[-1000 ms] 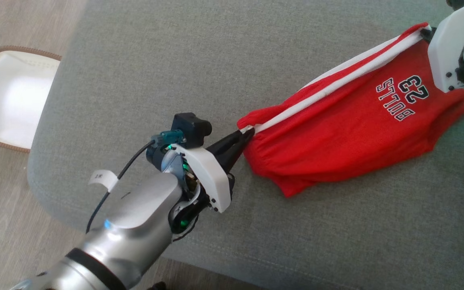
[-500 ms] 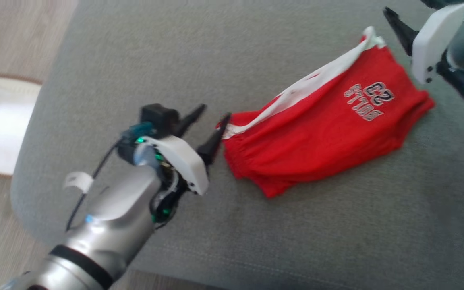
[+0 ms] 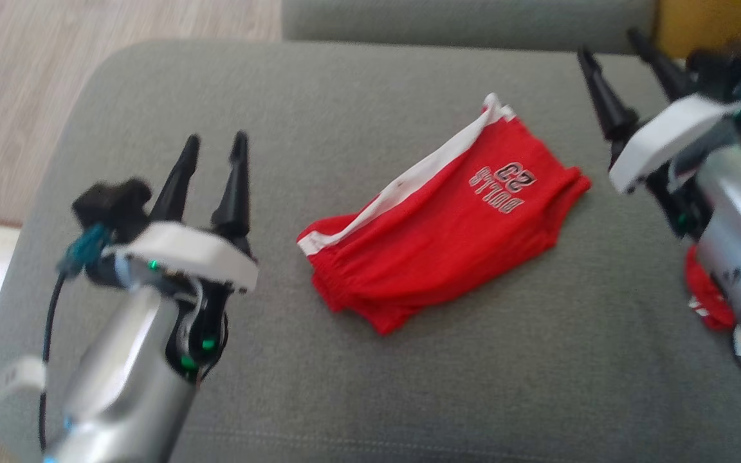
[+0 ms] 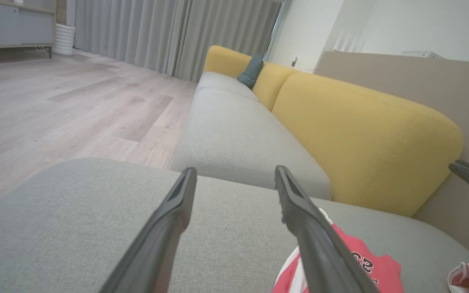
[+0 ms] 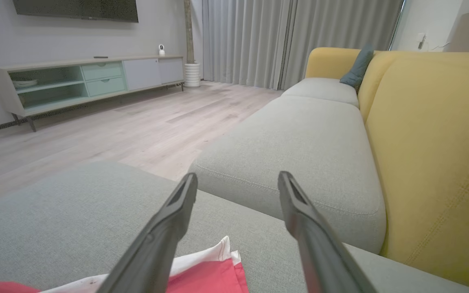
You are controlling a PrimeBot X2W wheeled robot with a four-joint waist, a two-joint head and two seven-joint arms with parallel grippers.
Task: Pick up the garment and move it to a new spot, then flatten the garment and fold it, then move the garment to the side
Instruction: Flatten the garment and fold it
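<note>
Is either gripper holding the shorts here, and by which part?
Nothing is held. The left gripper and right gripper are open, clear of the red shorts lying on the grey cushion.

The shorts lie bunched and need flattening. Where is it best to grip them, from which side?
Probably the two ends of the white stripe: the left end from the left, the right end from the right. That edge lies exposed on top of the shorts, running corner to corner.
</note>
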